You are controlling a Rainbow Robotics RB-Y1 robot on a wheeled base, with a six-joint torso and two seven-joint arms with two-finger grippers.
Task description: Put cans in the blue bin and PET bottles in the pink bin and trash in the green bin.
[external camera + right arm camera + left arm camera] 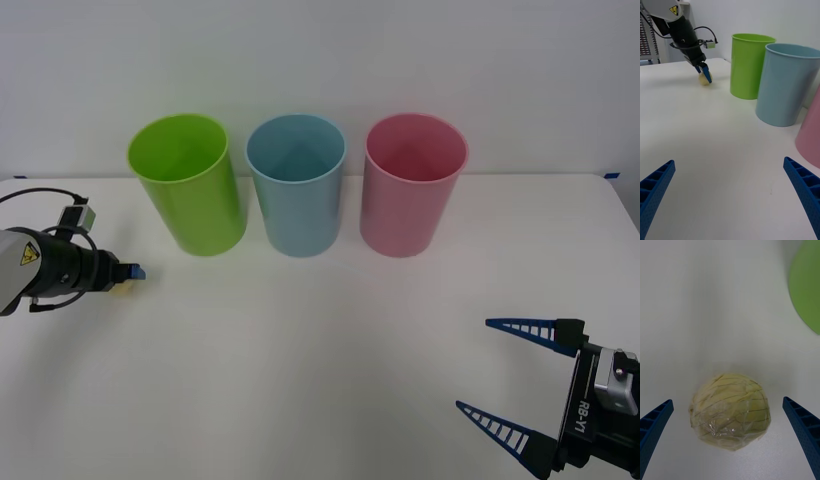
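On the white table, 3 bins stand in a row at the far side: the green bin on the left, the blue bin in the middle, the pink bin on the right. The front view looks into their mouths.

The left gripper is low at the table's left side, near the green bin. From the front its blue tips hide almost all of the trash. The left wrist view gives it plainly: a pale yellow, wrinkled ball wrapped in clear film, lying on the table between the 2 spread fingers, with a gap on each side, so the fingers are not touching it. From the right wrist view, the ball sits at those blue tips, beside the green bin.

The right gripper waits at the table's near right, jaws wide apart and holding nothing.

"RB-Y1" is printed on the right gripper's body. A yellow warning triangle marks the left arm.
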